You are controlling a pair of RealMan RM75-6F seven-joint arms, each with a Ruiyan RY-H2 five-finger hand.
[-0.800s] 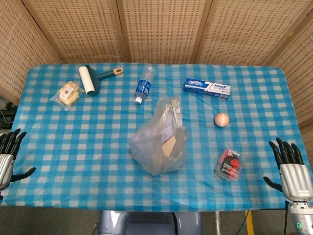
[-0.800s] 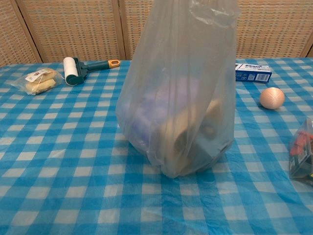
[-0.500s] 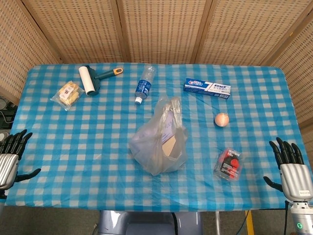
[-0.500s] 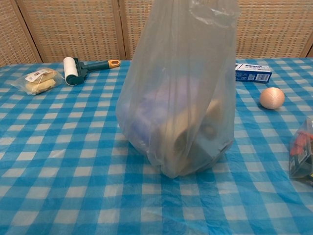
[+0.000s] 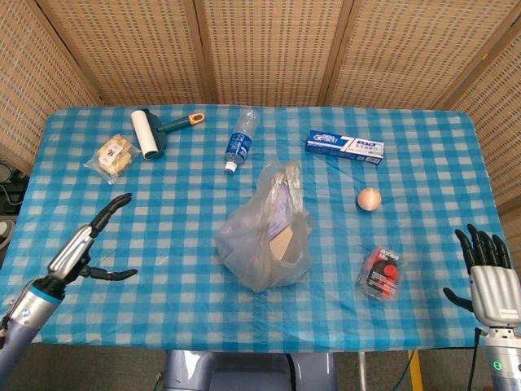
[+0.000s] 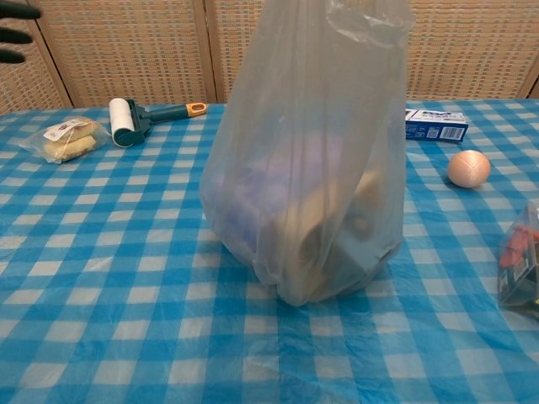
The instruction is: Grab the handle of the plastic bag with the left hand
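Since 0.8 s ago the left hand (image 5: 81, 244) had swung in from the table's left edge to above the checked tablecloth (image 5: 163, 212), fingers spread and holding nothing — only dark fingertips (image 6: 17, 12) showed at the top left corner of the chest view. It was well apart from the plastic bag (image 5: 264, 236), which stood upright near the table's middle, its handles (image 5: 282, 173) bunched at the top, untouched; purple and tan contents showed through the film. Right hand (image 5: 488, 273) was at the table's right edge, fingers extended and apart, empty. Along the far side lay a snack packet (image 5: 114, 156), lint roller (image 5: 151, 133), water bottle (image 5: 239, 140) and toothpaste box (image 5: 345, 147); right of the bag — a peach ball (image 5: 369, 199) and a red item in clear packaging (image 5: 380, 274).
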